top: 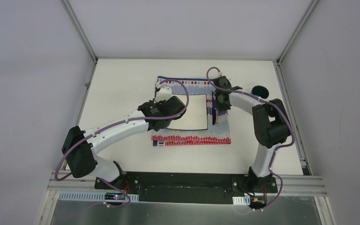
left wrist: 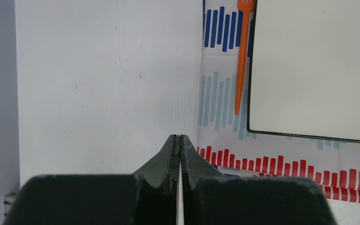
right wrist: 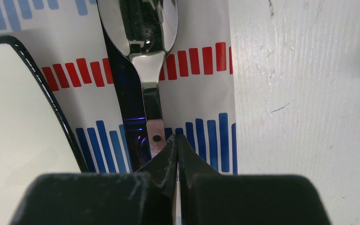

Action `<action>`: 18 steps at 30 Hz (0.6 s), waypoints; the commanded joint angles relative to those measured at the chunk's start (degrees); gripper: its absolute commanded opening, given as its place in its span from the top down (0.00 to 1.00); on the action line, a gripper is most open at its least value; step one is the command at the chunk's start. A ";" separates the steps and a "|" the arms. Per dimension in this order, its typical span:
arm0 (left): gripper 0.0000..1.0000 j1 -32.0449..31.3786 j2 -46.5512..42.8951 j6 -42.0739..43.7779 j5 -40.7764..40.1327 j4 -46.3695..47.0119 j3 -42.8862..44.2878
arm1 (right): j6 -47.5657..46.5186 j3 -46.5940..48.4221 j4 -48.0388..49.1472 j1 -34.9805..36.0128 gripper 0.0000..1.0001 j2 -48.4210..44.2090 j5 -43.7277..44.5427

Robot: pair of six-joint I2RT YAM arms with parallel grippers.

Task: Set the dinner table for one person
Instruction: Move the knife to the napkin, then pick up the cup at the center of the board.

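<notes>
On the white dinner table (top: 117, 89) lies a striped red-blue-white cloth (top: 192, 138). A white square plate (top: 194, 111) with a black rim sits on the cloth. An orange fork (left wrist: 242, 56) lies on the cloth just left of the plate (left wrist: 314, 70). A metal spoon (right wrist: 138, 28) and a dark knife (right wrist: 122, 93) lie side by side to the right of the plate (right wrist: 18, 122). My left gripper (left wrist: 178, 137) is shut and empty above the middle of the cloth's left edge. My right gripper (right wrist: 177, 137) is shut and empty, its tips just beside the middle of the spoon's handle.
A dark round object (top: 260, 90) rests on the table at the right, partly behind the right arm. Grey rails (top: 86, 89) edge the table, and grey walls rise on both sides. The left arm (top: 122, 126) reaches over the cloth's left edge.
</notes>
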 commanded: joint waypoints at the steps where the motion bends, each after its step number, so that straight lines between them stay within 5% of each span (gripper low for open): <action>1: 1.00 0.56 -1.62 -0.10 -0.11 0.72 -0.18 | 1.63 -0.77 -4.42 0.75 1.00 -2.42 4.74; 14: 1.00 0.53 -3.16 3.25 -1.17 0.58 3.73 | -0.17 6.20 -10.97 0.94 1.00 -12.73 15.50; 18: 1.00 0.50 -3.00 5.27 -0.90 0.55 6.82 | -0.62 8.59 -11.97 -0.11 0.85 -14.08 17.61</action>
